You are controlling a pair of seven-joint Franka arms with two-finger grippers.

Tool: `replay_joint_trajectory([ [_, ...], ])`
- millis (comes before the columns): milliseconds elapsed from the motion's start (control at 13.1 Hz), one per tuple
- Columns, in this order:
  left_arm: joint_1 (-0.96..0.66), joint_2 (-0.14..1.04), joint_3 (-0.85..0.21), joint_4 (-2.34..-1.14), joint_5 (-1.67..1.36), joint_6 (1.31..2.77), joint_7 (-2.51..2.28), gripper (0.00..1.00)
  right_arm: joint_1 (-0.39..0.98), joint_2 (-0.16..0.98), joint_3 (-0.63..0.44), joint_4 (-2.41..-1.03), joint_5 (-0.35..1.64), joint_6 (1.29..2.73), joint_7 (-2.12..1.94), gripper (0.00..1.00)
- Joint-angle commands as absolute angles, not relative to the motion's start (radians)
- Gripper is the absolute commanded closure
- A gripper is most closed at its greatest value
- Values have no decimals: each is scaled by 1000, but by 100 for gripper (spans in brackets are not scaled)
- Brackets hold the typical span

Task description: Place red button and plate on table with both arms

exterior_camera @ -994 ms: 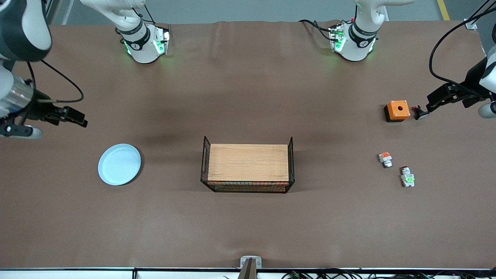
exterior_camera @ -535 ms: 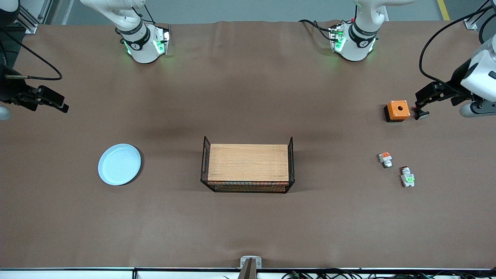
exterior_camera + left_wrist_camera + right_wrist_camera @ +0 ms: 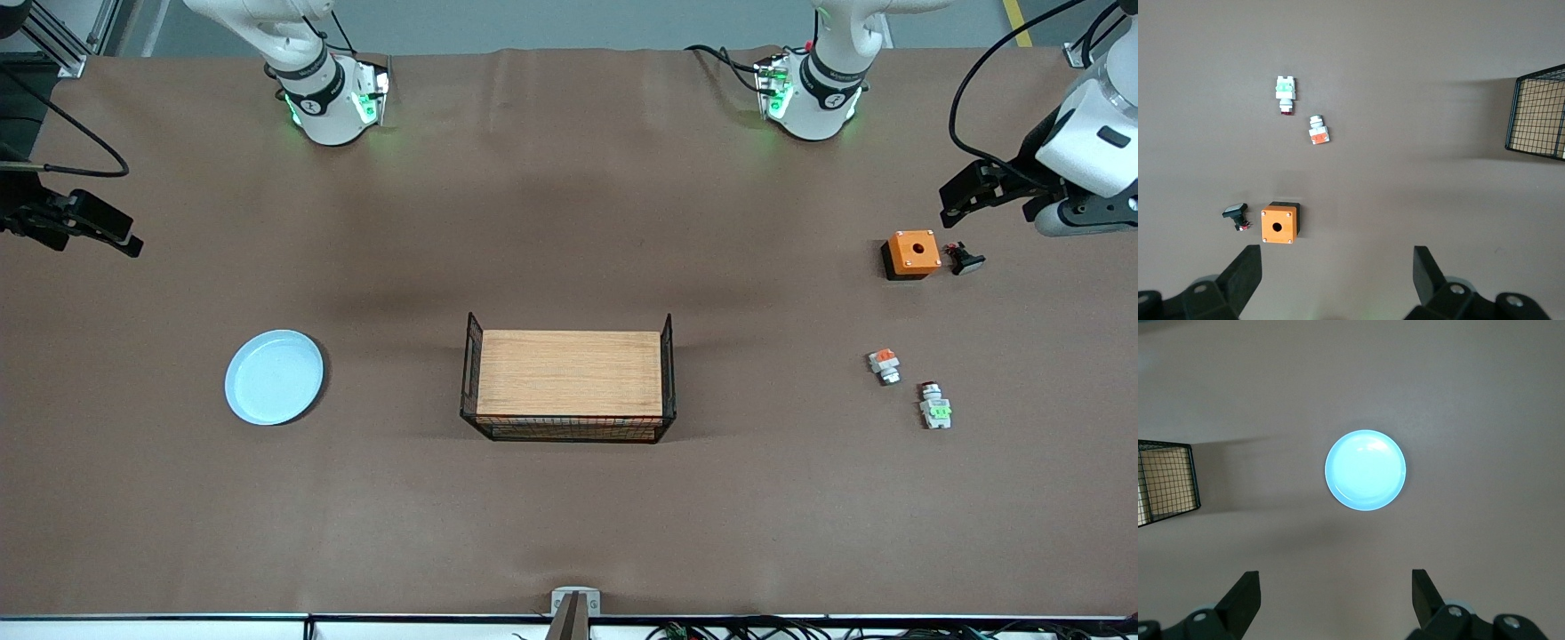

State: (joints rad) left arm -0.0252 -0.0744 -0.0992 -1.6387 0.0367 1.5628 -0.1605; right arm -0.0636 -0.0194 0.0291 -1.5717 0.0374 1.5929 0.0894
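Observation:
The red button [image 3: 934, 409], a small white part with a green patch and a dark red cap, lies on the brown table [image 3: 569, 533] toward the left arm's end; the left wrist view shows it too [image 3: 1285, 95]. The pale-blue plate [image 3: 274, 377] rests flat on the table toward the right arm's end, and sits in the middle of the right wrist view [image 3: 1365, 470]. My left gripper [image 3: 953, 197] hangs open and empty in the air over the table beside the orange box. My right gripper [image 3: 124, 242] hangs open and empty over the table's end, away from the plate.
A black wire crate with a wooden floor [image 3: 569, 384] stands mid-table. An orange box with a hole [image 3: 912, 253] and a black push-button [image 3: 965, 260] lie near the left gripper. A white piece with an orange patch [image 3: 885, 364] lies beside the red button.
The left gripper has moved away from the black push-button, toward the robots' side. The right gripper has risen straight up. Nothing on the table moved.

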Motion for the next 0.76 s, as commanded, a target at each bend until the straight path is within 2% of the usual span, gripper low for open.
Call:
replay_joint_trajectory([
  [0, -21, -87, -100, -1640, 21, 1574, -149, 0, -61, -2, 18, -1519, 34, 1554, 104, 0],
  [688, -23, -71, -100, -1605, 17, 1572, -152, 0, -60, 8, 21, -1468, 32, 1529, 114, 0],
])
